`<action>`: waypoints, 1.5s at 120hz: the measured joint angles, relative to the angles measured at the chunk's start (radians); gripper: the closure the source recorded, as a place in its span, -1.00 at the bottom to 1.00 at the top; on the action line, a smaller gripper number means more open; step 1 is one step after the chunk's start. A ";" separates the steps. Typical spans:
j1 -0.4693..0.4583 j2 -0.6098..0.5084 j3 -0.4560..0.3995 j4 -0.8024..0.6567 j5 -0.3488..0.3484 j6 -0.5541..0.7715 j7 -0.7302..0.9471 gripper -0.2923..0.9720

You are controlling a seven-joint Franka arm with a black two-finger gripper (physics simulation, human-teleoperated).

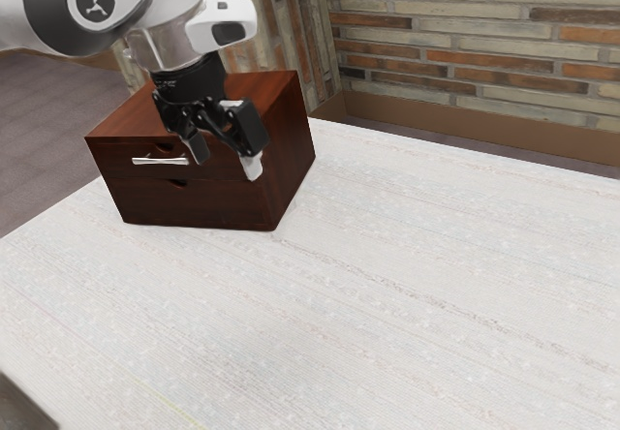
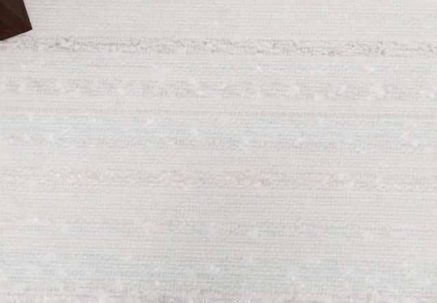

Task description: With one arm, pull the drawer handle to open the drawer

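Here the box (image 1: 276,101) stands on the worktop (image 1: 407,285), its drawer (image 1: 126,170) flush with the box's front and looking shut. The handle (image 1: 160,161) lies level across that front. The fingers (image 1: 226,157) hang before the same face, just beside the handle and toward the box's near corner, spread wide apart with nothing held between them. The wrist view catches one corner of the box against the worktop.

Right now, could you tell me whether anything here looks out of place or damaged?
Nothing stands out: the dark red-brown wooden drawer box sits flat on the white table, its silver bar handle straight, the black gripper open beside it.
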 joint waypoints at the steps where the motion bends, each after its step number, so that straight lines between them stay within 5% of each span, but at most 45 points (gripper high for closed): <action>1: 0.002 0.000 0.000 0.001 0.000 -0.002 0.000 -0.54; 26: 0.078 -0.002 0.002 0.009 0.004 -0.041 -0.003 -0.54; 41: 0.130 -0.051 0.002 0.173 -0.005 -0.104 -0.003 -0.54; 66: 0.106 -0.044 0.009 0.216 -0.023 -0.156 -0.014 -0.54; 86: 0.247 0.020 0.010 0.215 -0.030 -0.160 -0.055 -0.54; 130: 0.520 0.028 0.089 0.210 -0.035 -0.205 -0.610 -0.54; 145: 0.591 -0.020 0.118 0.057 -0.036 -0.127 -0.758 -0.54; 180: 0.550 0.025 0.133 -0.130 -0.036 0.168 -1.004 -0.54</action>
